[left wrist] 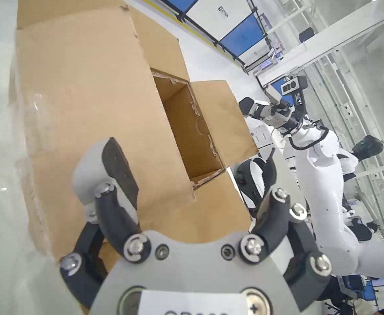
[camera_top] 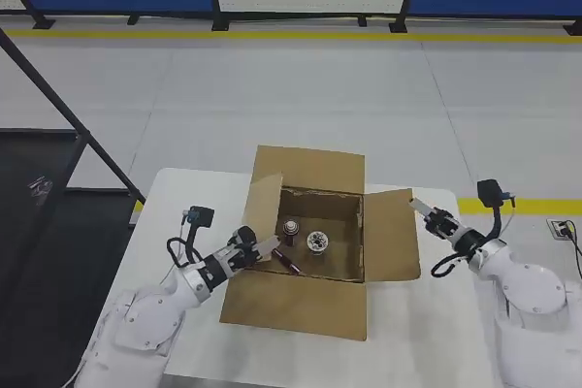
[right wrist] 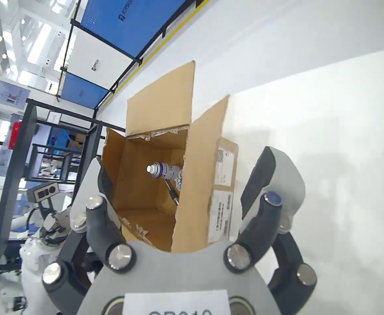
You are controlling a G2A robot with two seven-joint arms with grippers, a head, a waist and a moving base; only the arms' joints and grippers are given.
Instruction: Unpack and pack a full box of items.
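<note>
Looks like the packing step, nearly done: open box [camera_top: 296, 303] at centre of table [camera_top: 417, 325], goods inside. At 9 o'clock of the box, left gripper [camera_top: 260, 244], fingers apart, clamped on nothing, close to the raised left flap [camera_top: 262, 206]. At 3 o'clock, right gripper [camera_top: 419, 206], likewise spread and empty, just beside the right flap [camera_top: 390, 236]. Probably calls next for pushing the left and right flaps inward, to close the box over the goods. Counting: one box, four flaps, two grippers, three items seen, namely one bottle, one round thing [camera_top: 318, 241] near centre, one pen [camera_top: 286, 260] at 7 o'clock.
</note>
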